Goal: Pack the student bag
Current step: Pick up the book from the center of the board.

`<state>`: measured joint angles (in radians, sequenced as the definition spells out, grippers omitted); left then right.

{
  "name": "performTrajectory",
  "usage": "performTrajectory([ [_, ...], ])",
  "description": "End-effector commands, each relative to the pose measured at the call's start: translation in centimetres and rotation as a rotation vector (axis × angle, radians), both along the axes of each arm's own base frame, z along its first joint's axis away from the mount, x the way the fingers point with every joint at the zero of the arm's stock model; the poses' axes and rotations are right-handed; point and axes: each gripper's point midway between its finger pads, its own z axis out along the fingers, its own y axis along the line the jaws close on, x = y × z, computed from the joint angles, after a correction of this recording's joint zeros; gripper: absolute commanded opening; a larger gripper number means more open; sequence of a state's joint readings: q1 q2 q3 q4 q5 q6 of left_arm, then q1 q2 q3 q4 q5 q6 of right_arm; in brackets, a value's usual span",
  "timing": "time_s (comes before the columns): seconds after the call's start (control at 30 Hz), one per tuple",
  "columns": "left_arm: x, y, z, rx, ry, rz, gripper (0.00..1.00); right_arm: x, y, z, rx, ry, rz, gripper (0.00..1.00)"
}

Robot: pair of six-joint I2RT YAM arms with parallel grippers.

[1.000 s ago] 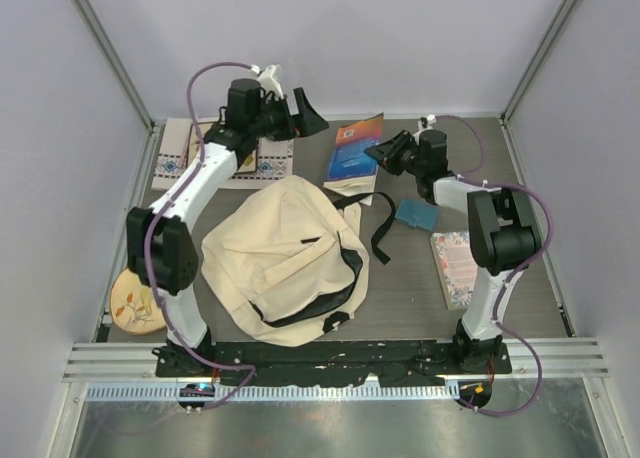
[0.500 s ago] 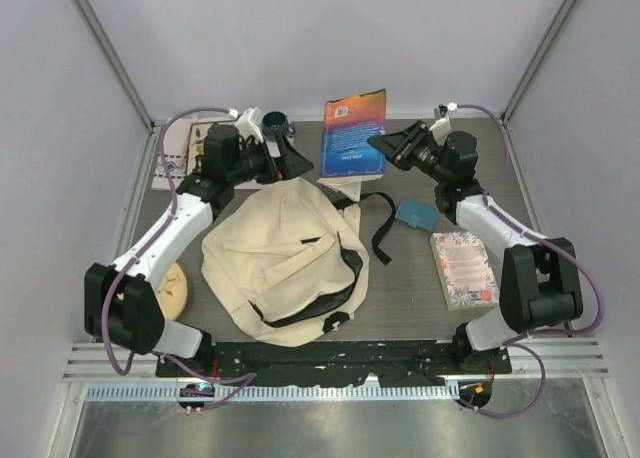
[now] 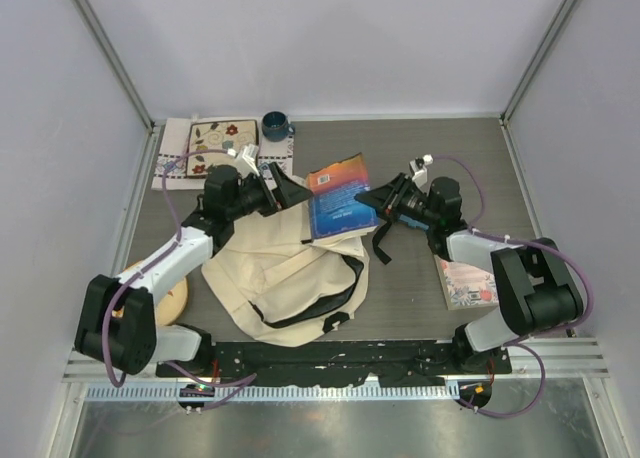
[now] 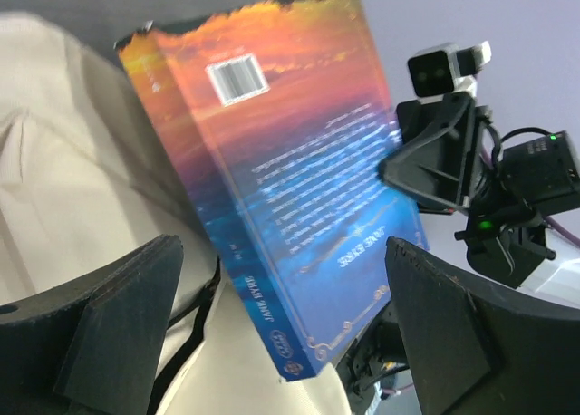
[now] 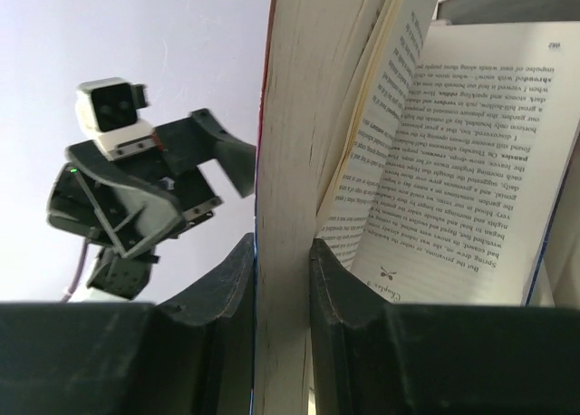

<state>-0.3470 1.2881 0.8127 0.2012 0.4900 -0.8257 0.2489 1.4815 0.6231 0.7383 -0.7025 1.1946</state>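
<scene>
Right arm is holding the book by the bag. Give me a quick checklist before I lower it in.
1. Grip of the right pincer on the blue-and-orange paperback book: ok, clamped on its page block.
2. Book shut: not ok, some pages fan open outside the grip.
3. Book above the cream fabric student bag: ok, tilted over its far right edge.
4. Bag's main opening unzipped and facing the book: cannot tell.
5. Bag mouth held by the left pincer: not ok, it is open with nothing gripped.
</scene>
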Motion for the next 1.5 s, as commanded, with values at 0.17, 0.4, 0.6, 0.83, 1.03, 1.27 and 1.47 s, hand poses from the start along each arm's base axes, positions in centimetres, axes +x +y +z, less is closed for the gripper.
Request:
performTrajectory([
  [0.17,-0.6,-2.4,-3.1,-0.052,0.045,-0.038,0.96,-2.4,0.9,6.6,0.302,-0.213,0.097,0.01],
  [0.4,0.4,-4.4,-2.7,-0.097,0.041,-0.057,0.95,-3.3,1.0,6.0,0.331,-0.194,0.122,0.01],
  [0.6,1.7,-5.9,-3.6,-0.122,0.058,-0.081,0.86,-4.5,1.2,6.1,0.342,-0.186,0.154,0.01],
  [0.83,2.4,-6.2,-2.8,-0.138,0.045,-0.071,0.57,-5.1,1.2,5.0,0.313,-0.175,0.155,0.01],
  [1.03,2.8,-6.1,-1.2,-0.112,0.008,-0.069,0.08,-4.0,1.0,3.1,0.153,-0.173,0.087,0.42],
  [1.27,3.3,-5.0,2.5,-0.058,-0.079,-0.026,0.0,-1.3,-4.5,-0.3,-0.371,-0.113,-0.238,0.82],
  [1.47,4.9,-4.2,8.8,-0.092,-0.217,0.062,0.0,-3.2,-5.5,1.9,-0.354,-0.12,-0.277,0.84],
])
